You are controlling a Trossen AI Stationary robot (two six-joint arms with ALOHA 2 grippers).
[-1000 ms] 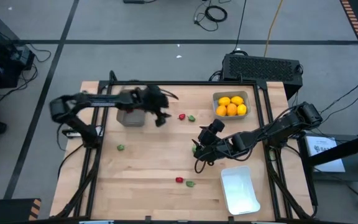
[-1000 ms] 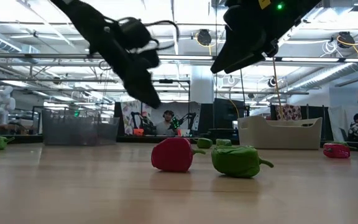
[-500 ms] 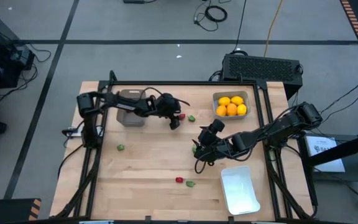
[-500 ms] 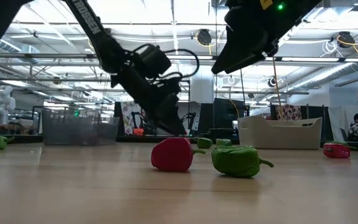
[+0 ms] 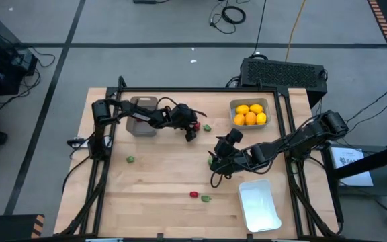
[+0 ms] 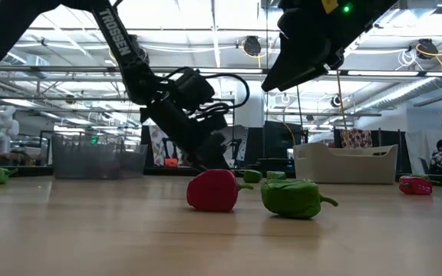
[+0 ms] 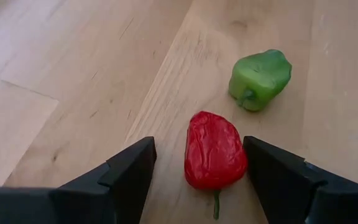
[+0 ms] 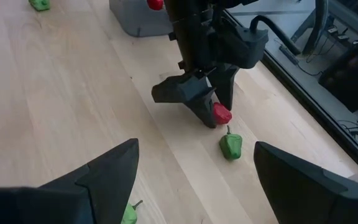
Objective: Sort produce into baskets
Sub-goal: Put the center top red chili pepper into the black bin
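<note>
My left gripper (image 5: 192, 129) is open and low over the table, right of the brown-grey basket (image 5: 142, 115). Its fingers stand on either side of a red piece (image 7: 215, 152), which lies on the wood. I cannot tell whether one finger touches it. A green piece (image 7: 260, 78) lies just beyond the red one. My right gripper (image 5: 213, 161) is open and empty above the table's middle, with a green piece (image 8: 128, 214) under it. The light grey-blue basket (image 5: 249, 113) holds several yellow and orange citrus. The white basket (image 5: 259, 204) stands at the near right.
A red piece (image 6: 215, 190) and a green piece (image 6: 294, 198) lie together near the table's near edge. Another green piece (image 5: 131, 159) lies at the left. A red piece (image 8: 155, 4) sits in the brown-grey basket. A black frame borders the table.
My left gripper has gone from the brown-grey basket toward the table's right edge and down, and its open fingers now stand on either side of the red piece.
</note>
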